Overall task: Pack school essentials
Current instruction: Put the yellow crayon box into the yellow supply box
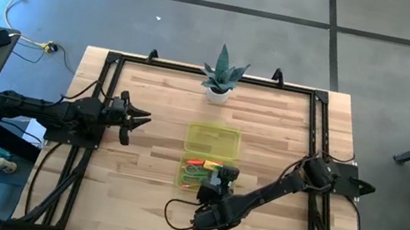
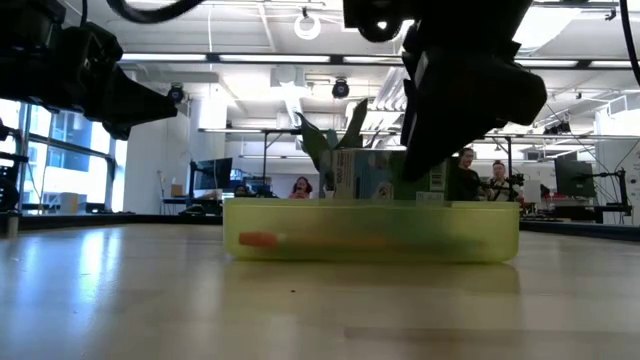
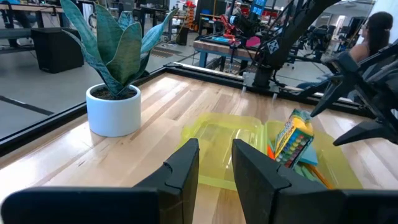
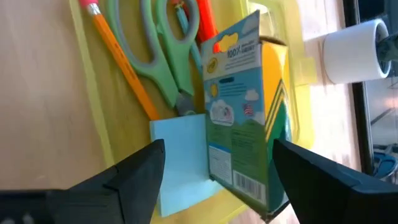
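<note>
The yellow case (image 1: 210, 154) sits mid-desk (image 1: 143, 180), its tray blocked from above by the right pincer (image 1: 219, 187) straddling the upright crayon box (image 4: 245, 118). The potted plant (image 1: 221, 76) stands beyond at the far edge. Bare desk lies open left, where the left pincer (image 1: 139, 119) hangs.
</note>
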